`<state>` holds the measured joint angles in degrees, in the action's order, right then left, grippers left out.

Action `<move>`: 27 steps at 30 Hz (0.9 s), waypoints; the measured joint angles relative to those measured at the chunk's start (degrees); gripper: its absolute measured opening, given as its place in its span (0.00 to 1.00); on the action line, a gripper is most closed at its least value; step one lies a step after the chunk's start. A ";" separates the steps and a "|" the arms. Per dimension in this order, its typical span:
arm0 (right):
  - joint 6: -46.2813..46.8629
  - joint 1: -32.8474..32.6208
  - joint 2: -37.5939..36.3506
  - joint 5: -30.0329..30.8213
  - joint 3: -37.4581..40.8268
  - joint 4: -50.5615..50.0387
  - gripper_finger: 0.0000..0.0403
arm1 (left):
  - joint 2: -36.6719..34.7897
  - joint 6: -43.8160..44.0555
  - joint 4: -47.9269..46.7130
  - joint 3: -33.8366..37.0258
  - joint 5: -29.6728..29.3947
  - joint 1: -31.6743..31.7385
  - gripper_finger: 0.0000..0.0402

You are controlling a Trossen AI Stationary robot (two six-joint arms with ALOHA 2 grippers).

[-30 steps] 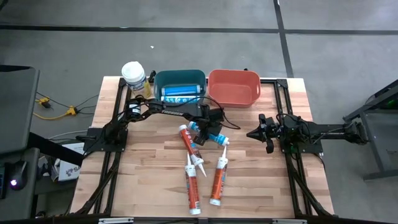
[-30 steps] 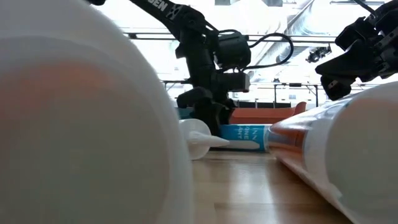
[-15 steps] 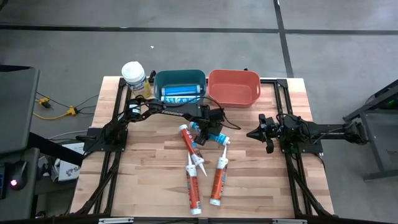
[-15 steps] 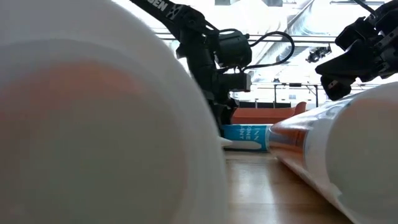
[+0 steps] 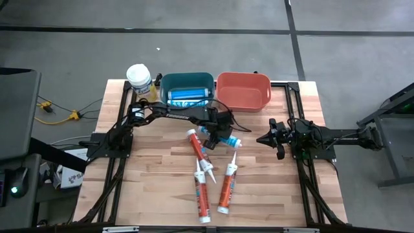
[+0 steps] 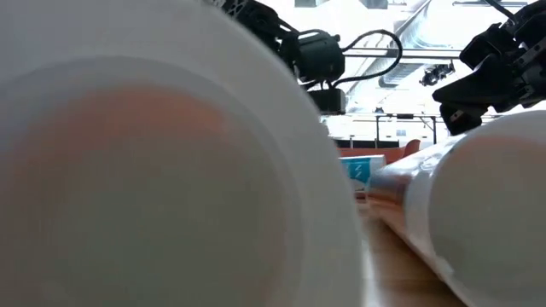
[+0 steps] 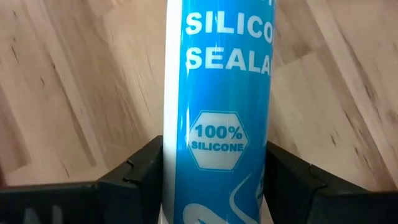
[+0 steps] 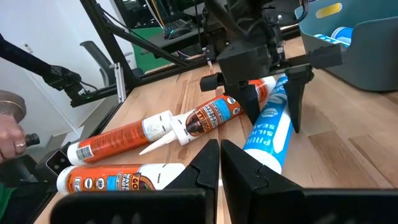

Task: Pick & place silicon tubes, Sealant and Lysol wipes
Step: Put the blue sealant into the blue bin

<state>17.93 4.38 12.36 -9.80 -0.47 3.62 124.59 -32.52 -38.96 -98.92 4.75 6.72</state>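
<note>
My left gripper point(image 5: 218, 134) is shut on a blue silicone sealant tube point(image 5: 225, 139) near the table's middle; its nozzle points toward the table's right. Three orange tubes lie flat on the wood: one point(image 5: 196, 147) just left of the blue tube and two point(image 5: 202, 194) point(image 5: 226, 186) nearer the front edge. The Lysol wipes canister point(image 5: 139, 77) stands upright at the far left corner. My right gripper point(image 5: 260, 138) waits shut, level, to the right of the blue tube, touching nothing. My left gripper pinches the blue tube's round body point(image 7: 217, 186), about its middle, between its two fingers point(image 7: 140, 180). The fingers come from above, slanting down, and lie across the tube. The tube sits tilted, low over the wood; I cannot tell whether its nozzle end still touches.
A teal bin point(image 5: 169, 83) holding two other blue tubes and a red bin point(image 5: 259, 97) stand side by side at the far edge. Black frame rails run along both table sides. A person's hand point(image 8: 7, 140) shows beyond the table. Two tubes' white ends point(image 6: 153, 170) block most of the low view.
My left gripper has risen a little with the blue tube, which now shows higher and tilted in the low view instead of lying flat. The blurred white tube end close to the low camera now covers more of that view toward the right.
</note>
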 joint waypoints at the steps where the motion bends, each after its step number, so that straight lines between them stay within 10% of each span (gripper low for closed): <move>1: 0.00 0.00 0.00 0.00 0.00 0.02 0.03 | -0.40 0.28 0.00 0.13 -0.06 0.00 0.49; 14: 0.00 0.00 0.02 0.00 0.00 0.02 0.03 | -4.70 2.92 2.80 0.25 0.70 0.02 0.49; 27: 0.00 0.00 0.30 0.01 0.00 -0.13 0.03 | -11.10 10.46 36.17 17.11 -2.14 0.04 0.49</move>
<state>17.93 4.38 12.66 -9.79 -0.47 3.49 113.49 -22.05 -2.79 -81.81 2.61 6.76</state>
